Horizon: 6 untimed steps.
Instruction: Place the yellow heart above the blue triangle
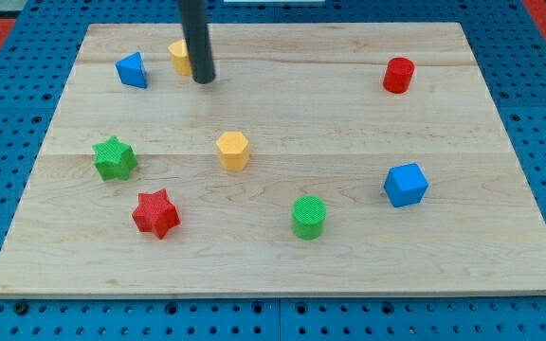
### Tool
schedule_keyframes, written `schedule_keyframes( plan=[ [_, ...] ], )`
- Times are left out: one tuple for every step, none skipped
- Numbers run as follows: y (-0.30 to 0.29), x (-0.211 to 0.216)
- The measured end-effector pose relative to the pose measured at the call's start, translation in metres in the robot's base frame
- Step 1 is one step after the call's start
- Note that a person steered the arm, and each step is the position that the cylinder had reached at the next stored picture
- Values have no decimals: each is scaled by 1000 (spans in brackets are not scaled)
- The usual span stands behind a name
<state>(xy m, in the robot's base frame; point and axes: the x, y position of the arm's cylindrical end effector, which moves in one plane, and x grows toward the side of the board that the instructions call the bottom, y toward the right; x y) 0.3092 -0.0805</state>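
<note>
The yellow heart (178,57) lies near the board's top left, partly hidden behind my rod. The blue triangle (132,70) lies just to its left, a small gap between them. My tip (204,80) rests on the board right next to the heart's lower right side, apparently touching it. The heart sits to the right of the triangle and slightly higher in the view.
A yellow hexagon (233,150) sits mid-board. A green star (114,158) and a red star (156,213) lie at the left. A green cylinder (308,216), a blue cube (406,185) and a red cylinder (398,75) lie to the right. The wooden board (349,265) ends close above the heart.
</note>
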Motion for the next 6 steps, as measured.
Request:
schedule_keyframes(
  plan=[
    [8, -22],
    [-33, -38],
    [-65, -60],
    [-66, -72],
    [-42, -81],
    [-2, -27]
  ],
)
